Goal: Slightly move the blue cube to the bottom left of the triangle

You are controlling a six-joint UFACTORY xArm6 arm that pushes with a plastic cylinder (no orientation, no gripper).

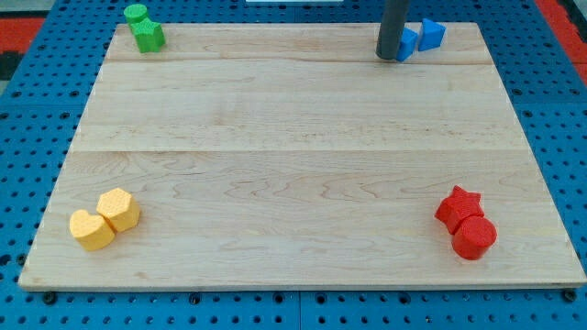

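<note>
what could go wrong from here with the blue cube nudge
1. My tip sits against the blue cube, which touches the blue triangle. Pushing toward the view's right would probably shove the triangle along too.
2. Both blue blocks lie close to the board's top edge; a push toward the view's top might slide one off.
3. The rod hides part of the cube, so the contact point is uncertain and the cube might spin instead of sliding.

A single camera looks down at a slant on the wooden board (293, 156) from beyond its bottom edge, facing the view's top. It sits far enough back to take in all four edges, with blue pegboard (37, 110) showing around them. The far edge looks narrower than the near one; no second view shares the scene.
</note>
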